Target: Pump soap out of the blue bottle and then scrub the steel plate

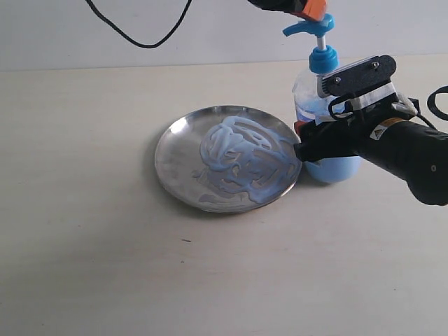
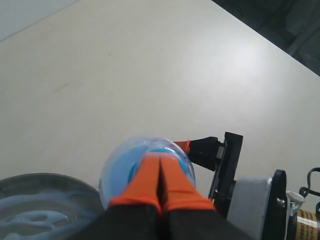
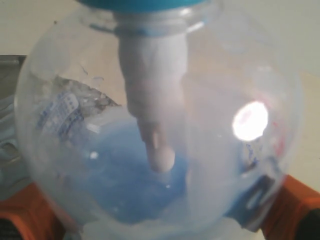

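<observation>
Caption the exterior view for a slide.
The right pincer clasps the blue bottle beside the steel plate smeared with soap, while the shut left pincer sits above its pump head.

The right tool (image 1: 315, 145) hides part of the blue bottle (image 1: 309, 89); left tool (image 1: 309, 8) is cropped.

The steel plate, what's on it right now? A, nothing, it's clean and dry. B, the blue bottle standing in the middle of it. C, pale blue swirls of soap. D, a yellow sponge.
C: the soap lies in pale blue swirled smears across the steel plate, and the blue bottle stands beside the plate, not on it.
</observation>
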Available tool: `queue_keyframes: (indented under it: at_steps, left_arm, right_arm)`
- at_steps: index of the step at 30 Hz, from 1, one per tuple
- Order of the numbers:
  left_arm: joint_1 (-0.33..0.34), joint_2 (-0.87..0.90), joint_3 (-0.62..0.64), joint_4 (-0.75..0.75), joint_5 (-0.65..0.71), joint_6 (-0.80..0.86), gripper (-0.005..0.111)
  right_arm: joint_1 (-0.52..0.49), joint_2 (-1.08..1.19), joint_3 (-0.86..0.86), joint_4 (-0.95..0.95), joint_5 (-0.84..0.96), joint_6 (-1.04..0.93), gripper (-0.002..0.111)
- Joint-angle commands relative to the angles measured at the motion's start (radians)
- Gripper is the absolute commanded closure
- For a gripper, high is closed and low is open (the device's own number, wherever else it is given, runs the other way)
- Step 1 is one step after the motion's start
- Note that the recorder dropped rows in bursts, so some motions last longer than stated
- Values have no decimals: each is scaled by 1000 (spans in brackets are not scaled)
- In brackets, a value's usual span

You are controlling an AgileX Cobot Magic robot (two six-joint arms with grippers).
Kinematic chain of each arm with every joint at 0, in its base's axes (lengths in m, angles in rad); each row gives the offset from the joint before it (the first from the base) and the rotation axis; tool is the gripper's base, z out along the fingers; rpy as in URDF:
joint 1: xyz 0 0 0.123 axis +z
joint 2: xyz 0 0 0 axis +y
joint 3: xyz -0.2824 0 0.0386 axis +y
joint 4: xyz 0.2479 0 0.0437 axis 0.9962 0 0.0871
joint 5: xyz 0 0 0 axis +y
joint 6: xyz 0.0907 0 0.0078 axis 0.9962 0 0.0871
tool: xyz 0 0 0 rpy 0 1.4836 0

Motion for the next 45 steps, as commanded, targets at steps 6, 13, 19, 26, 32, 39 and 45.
queue_keyframes:
  at_steps: [6, 13, 19, 26, 32, 39, 45]
  left_arm:
    - [-5, 41, 11, 12, 121, -7, 107]
    - [-5, 41, 11, 13, 142, -7, 107]
    - [-5, 44, 11, 17, 142, -7, 107]
    - [-5, 73, 11, 44, 142, -7, 107]
    - [-5, 94, 11, 44, 144, -9, 107]
    - [-5, 112, 11, 65, 157, -17, 107]
    - [-5, 129, 11, 80, 166, -31, 107]
  right_arm:
    - [2, -10, -14, -50, -53, 16, 108]
    - [2, -10, -14, -54, -57, 22, 108]
    - [2, -10, -14, -54, -58, 39, 108]
    - [2, -10, -14, -54, -58, 43, 108]
    - [2, -10, -14, -54, -58, 43, 108]
    - [2, -10, -14, -54, -65, 44, 108]
    - [2, -10, -14, -54, -64, 44, 108]
